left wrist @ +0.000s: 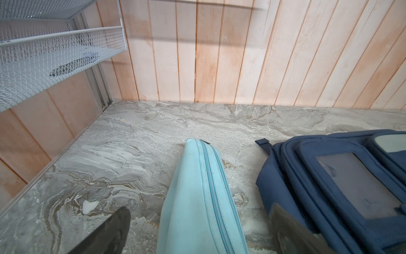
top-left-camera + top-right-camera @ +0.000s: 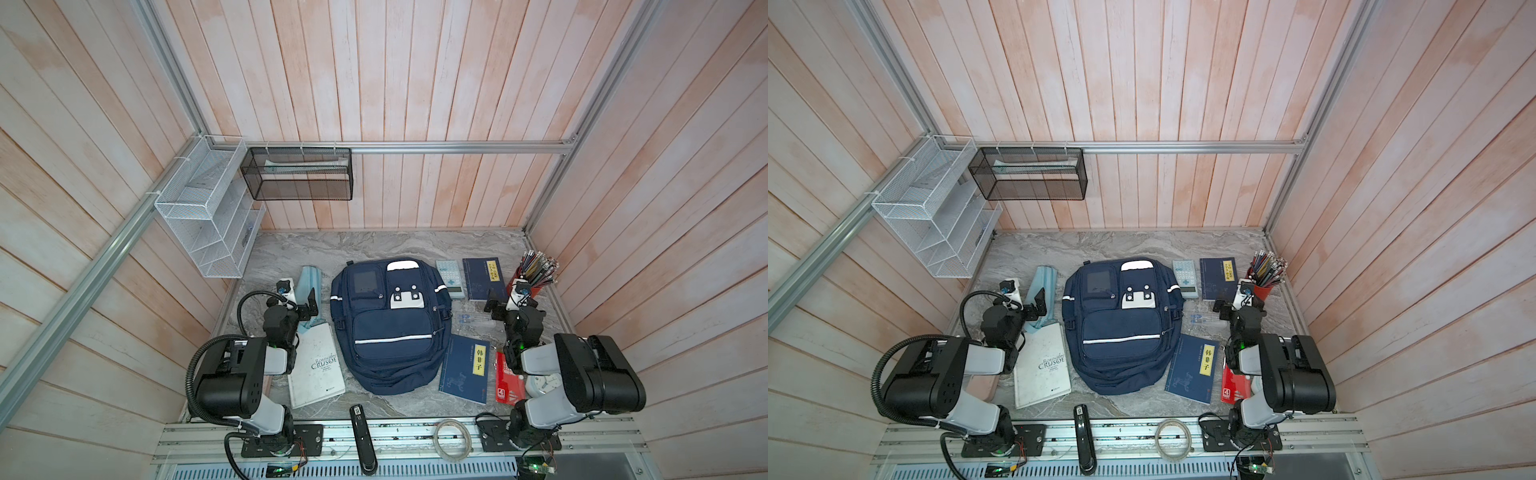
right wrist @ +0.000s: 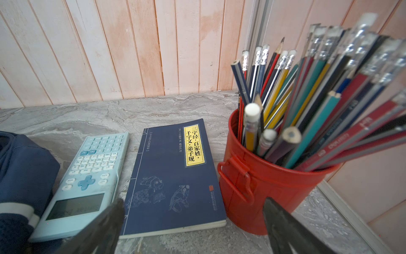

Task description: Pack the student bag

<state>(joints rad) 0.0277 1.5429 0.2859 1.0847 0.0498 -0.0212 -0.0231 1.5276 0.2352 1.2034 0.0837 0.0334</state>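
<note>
The student bag (image 2: 390, 328) (image 2: 1121, 328) lies flat in the middle of the marble table, front pockets up and zipped shut. Its navy edge also shows in the wrist views (image 1: 329, 187) (image 3: 22, 176). My left gripper (image 2: 309, 305) (image 1: 200, 209) hovers open to the left of the bag, over a light blue zip pouch (image 2: 311, 286) (image 1: 197, 198), holding nothing. On the right, my right gripper (image 2: 494, 303) (image 3: 193, 203) stands open and empty in front of a navy book (image 3: 175, 176) and a red pencil cup (image 3: 263, 187).
A calculator (image 2: 451, 278) lies beside the bag's top. A white book (image 2: 316, 370), a second navy book (image 2: 465, 368), a red pack (image 2: 509, 382) and a clock (image 2: 544, 384) lie nearer. A stapler (image 2: 361, 436) and tape roll (image 2: 453, 438) sit at the front rail. Mesh racks (image 2: 203, 208) hang at the back left.
</note>
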